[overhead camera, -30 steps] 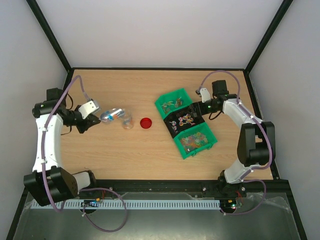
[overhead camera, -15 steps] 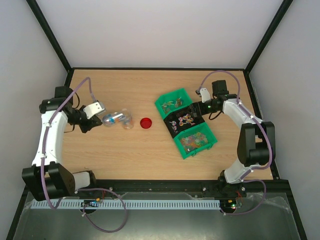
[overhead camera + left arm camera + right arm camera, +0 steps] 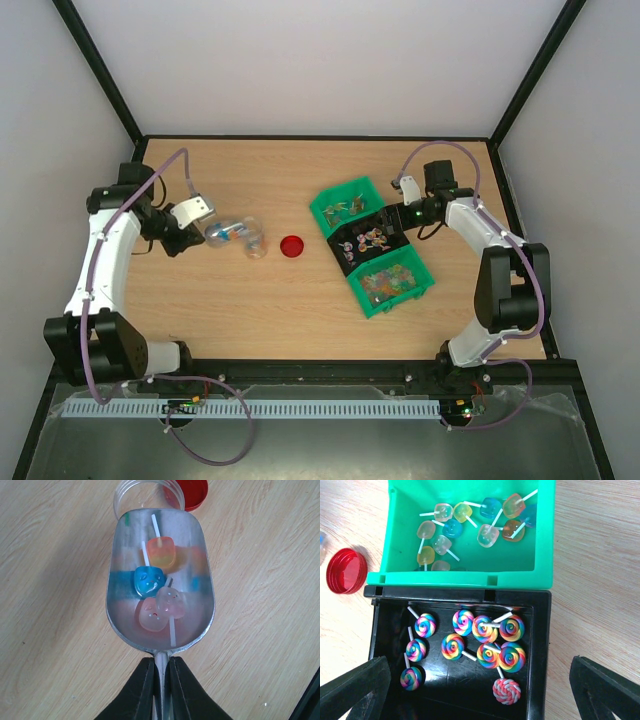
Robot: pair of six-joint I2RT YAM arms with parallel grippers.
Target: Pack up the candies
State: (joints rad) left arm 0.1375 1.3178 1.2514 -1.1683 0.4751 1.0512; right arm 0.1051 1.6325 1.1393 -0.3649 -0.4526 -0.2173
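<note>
My left gripper (image 3: 161, 662) is shut on the handle of a silver scoop (image 3: 125, 625). The scoop holds several candies (image 3: 152, 580) on white sticks: orange, blue and pink. Its tip lies at the mouth of a clear jar (image 3: 125, 492), and the jar (image 3: 254, 240) lies on the table just right of the scoop (image 3: 225, 232). My right gripper (image 3: 480, 695) hangs open over a black bin (image 3: 540, 630) of swirl lollipops (image 3: 487, 640). Beyond it, a green bin (image 3: 545, 540) holds translucent candies (image 3: 470, 520).
A red round lid (image 3: 292, 245) lies right of the jar; the lid (image 3: 346, 571) also shows left of the bins. Three bins stand in a diagonal row: green (image 3: 330, 222), black (image 3: 345, 262), green (image 3: 425, 285). Black frame posts rise at the table's far corners.
My left arm's elbow has swung toward the far side and the wrist has turned, keeping the scoop at the jar. The right arm has not moved.
</note>
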